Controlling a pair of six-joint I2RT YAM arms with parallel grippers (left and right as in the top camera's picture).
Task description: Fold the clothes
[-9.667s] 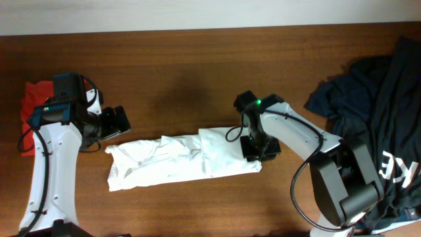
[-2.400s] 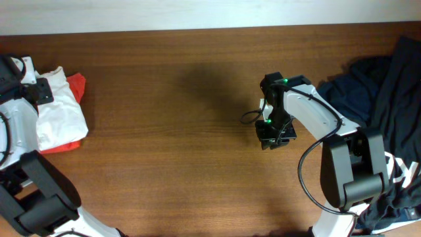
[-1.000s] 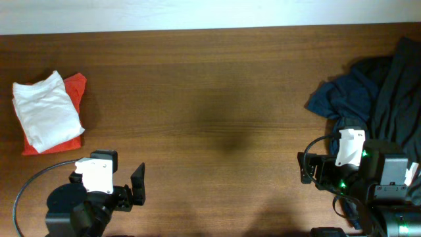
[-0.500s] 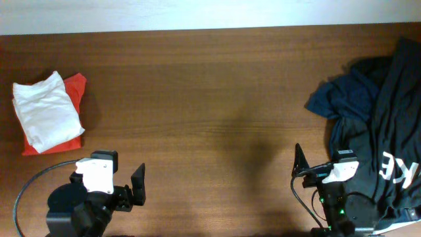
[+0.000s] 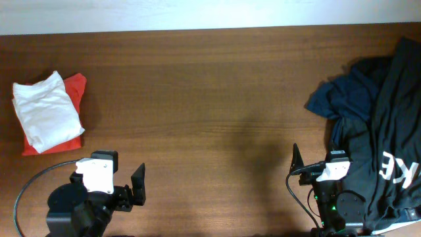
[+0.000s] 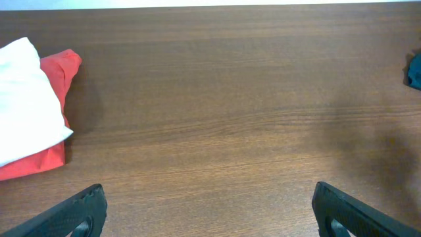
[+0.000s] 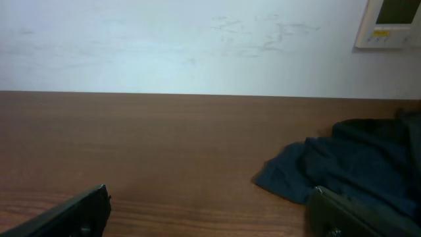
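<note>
Overhead: a dark brown wooden table (image 5: pixel 210 99) runs to a pale wall (image 5: pixel 197 13) along its far edge. At far left lies one stack of two folded pieces, a white shirt (image 5: pixel 46 115) on top of a red garment (image 5: pixel 76 85). At far right sits one unfolded heap of dark clothes (image 5: pixel 385 112), navy and black, one black piece with white lettering. The left gripper (image 5: pixel 137 185) and right gripper (image 5: pixel 295 161) sit at the near edge, the left well apart from both piles, the right close by the dark heap.

Left wrist: its two fingers (image 6: pixel 75 210) stand spread wide with bare wood between them, holding nothing. The white shirt (image 6: pixel 23 105) and red garment (image 6: pixel 56 72) lie at far left.

Right wrist: its fingers (image 7: pixel 72 210) are likewise wide apart and empty. The dark clothes (image 7: pixel 355 164) lie ahead to the right, below the wall (image 7: pixel 164 46) bearing one small panel (image 7: pixel 391 23).
</note>
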